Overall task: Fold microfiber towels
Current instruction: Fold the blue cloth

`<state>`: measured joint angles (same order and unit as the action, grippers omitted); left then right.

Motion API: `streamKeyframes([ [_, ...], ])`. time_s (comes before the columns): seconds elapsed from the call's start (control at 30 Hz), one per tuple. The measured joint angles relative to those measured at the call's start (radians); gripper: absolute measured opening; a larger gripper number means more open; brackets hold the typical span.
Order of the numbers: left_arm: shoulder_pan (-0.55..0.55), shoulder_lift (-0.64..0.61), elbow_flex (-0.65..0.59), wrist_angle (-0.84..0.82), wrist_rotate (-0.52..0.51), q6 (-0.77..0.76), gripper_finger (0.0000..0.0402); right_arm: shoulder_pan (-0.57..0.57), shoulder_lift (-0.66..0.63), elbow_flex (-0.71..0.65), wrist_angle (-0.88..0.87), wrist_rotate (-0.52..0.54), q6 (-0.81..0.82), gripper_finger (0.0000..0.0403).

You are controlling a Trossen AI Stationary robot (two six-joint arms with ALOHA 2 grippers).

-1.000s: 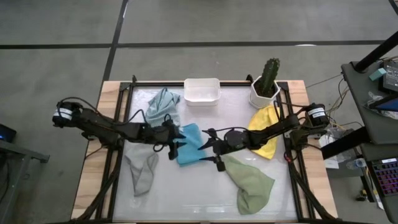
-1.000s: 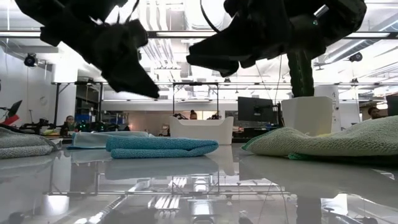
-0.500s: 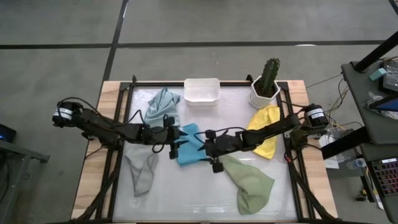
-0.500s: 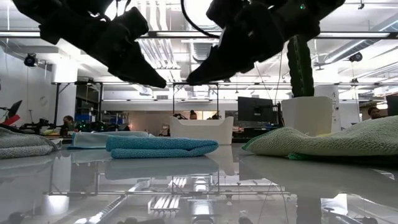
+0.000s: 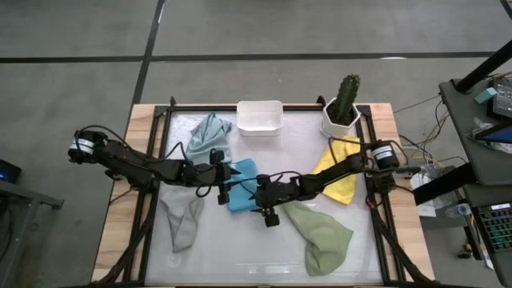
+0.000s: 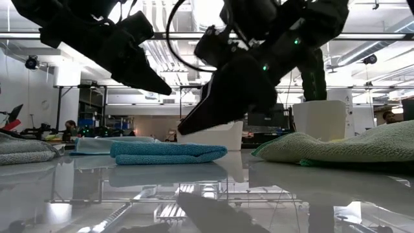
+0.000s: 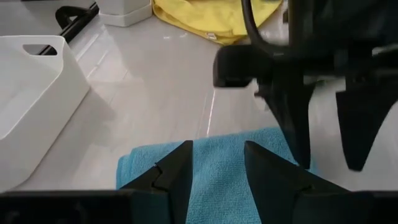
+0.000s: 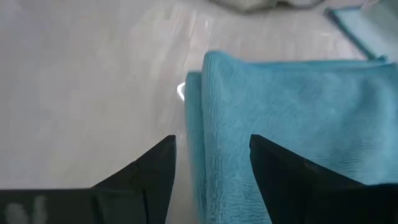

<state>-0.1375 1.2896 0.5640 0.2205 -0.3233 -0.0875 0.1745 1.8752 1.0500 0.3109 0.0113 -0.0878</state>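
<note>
The bright blue towel [image 5: 242, 186] lies folded flat on the table's middle; it also shows in the low view [image 6: 168, 152]. My left gripper [image 5: 226, 182] is open and hovers over the towel's left part [image 7: 217, 186]. My right gripper [image 5: 256, 196] is open, low at the towel's right near corner [image 8: 205, 68], its fingers on either side of the folded edge without touching. The pale blue-grey towel [image 5: 210, 134], the grey towel [image 5: 182, 221], the sage green towel [image 5: 322, 234] and the yellow towel [image 5: 342, 174] lie crumpled around it.
A white tub [image 5: 260, 117] stands at the far edge, and a potted cactus [image 5: 342, 108] at the far right. A black frame [image 5: 154, 200] runs along the table's sides. Bare table shows at the near middle [image 5: 240, 256].
My right gripper has gone toward the table's left edge and down, from above the sage green towel's end to the blue towel's right near corner. My left gripper has shifted slightly toward the blue towel. The towels have not moved.
</note>
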Motion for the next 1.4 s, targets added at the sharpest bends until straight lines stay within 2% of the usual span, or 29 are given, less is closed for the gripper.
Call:
streamKeyframes([
  [0.37, 0.000, 0.000, 0.000, 0.002, -0.002, 0.018, 0.0129, 0.000, 0.123, 0.083, -0.042, -0.004, -0.024, 0.0182],
  [0.47, 0.003, 0.000, -0.008, 0.001, -0.004, 0.024, 0.0129, 0.000, 0.133, 0.100, -0.060, -0.004, -0.025, 0.0153],
  [0.6, 0.007, 0.024, -0.010, 0.002, -0.008, 0.025, 0.0129, 0.001, 0.129, 0.103, -0.070, -0.011, -0.032, 0.0096],
  [0.73, 0.014, 0.084, -0.011, 0.006, -0.022, 0.023, 0.0129, 0.002, 0.121, 0.102, -0.075, -0.012, -0.059, 0.0033],
  [0.8, 0.014, 0.114, -0.010, 0.015, -0.046, 0.019, 0.0129, 0.005, 0.109, 0.101, -0.094, -0.011, -0.066, 0.0016],
  [1.03, 0.014, 0.206, -0.006, 0.068, -0.055, 0.016, 0.0129, 0.056, 0.035, 0.100, -0.204, -0.022, -0.065, 0.0013],
  [1.23, 0.014, 0.267, -0.006, 0.084, -0.057, -0.005, 0.0129, 0.091, -0.012, 0.101, -0.256, -0.133, 0.015, 0.0013],
  [1.4, -0.003, 0.292, -0.006, 0.075, -0.053, -0.037, 0.0129, 0.112, -0.029, 0.103, -0.302, -0.163, 0.063, 0.0013],
])
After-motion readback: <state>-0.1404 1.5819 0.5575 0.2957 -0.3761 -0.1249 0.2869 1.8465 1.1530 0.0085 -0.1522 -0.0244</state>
